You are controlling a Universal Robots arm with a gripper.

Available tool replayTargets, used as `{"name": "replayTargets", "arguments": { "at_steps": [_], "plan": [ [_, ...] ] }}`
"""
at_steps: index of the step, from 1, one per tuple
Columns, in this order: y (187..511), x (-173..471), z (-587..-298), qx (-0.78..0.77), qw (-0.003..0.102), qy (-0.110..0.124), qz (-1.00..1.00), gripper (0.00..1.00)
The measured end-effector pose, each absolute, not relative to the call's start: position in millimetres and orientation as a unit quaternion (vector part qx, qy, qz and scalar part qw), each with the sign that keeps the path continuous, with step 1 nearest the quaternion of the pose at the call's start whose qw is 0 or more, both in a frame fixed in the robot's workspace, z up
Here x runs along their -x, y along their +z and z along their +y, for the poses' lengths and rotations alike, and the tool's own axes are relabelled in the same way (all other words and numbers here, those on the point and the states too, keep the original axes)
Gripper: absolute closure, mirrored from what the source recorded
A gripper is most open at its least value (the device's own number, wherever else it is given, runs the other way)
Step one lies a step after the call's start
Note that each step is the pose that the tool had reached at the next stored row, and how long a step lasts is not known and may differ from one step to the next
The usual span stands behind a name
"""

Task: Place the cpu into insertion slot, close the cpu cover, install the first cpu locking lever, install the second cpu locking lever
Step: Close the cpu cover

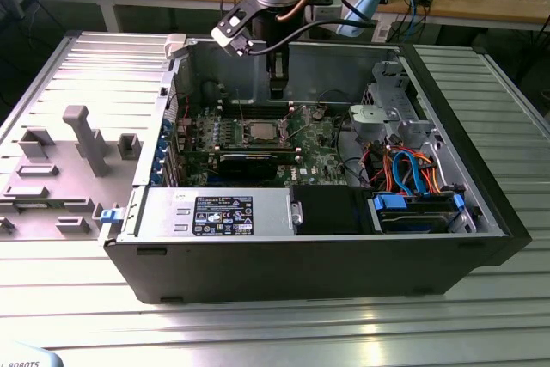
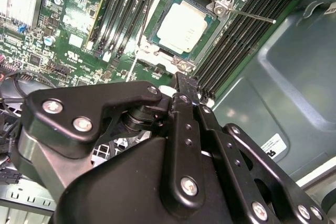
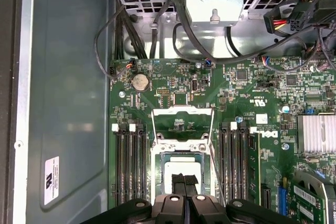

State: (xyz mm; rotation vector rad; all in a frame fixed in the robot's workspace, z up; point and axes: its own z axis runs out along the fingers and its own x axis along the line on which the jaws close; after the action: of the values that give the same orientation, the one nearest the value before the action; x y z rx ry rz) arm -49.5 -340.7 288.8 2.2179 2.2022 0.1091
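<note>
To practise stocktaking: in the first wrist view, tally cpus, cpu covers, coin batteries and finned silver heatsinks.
cpu: 1
cpu cover: 1
coin battery: 1
finned silver heatsink: 1
Total: 4

Bright even light; soft shadows inside case (image 1: 301, 266); glare on cpu (image 2: 181, 25)

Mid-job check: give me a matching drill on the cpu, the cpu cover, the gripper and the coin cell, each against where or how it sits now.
Things:
1. cpu
2. cpu cover
3. gripper
4. coin cell

States:
a. shut, tips over the cpu
b. round, silver, on the motherboard
c. swung open, off the socket
d. seated in the insertion slot, silver top up

Pairs: 1-d, 2-c, 3-a, 4-b
</note>
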Motion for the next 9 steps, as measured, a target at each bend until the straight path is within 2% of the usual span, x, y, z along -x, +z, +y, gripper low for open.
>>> {"name": "replayTargets", "arguments": {
  "at_steps": [9],
  "plan": [
    [288.7,47.2,-340.7,-0.709,0.005,0.033,0.704,0.89]
  ]
}}
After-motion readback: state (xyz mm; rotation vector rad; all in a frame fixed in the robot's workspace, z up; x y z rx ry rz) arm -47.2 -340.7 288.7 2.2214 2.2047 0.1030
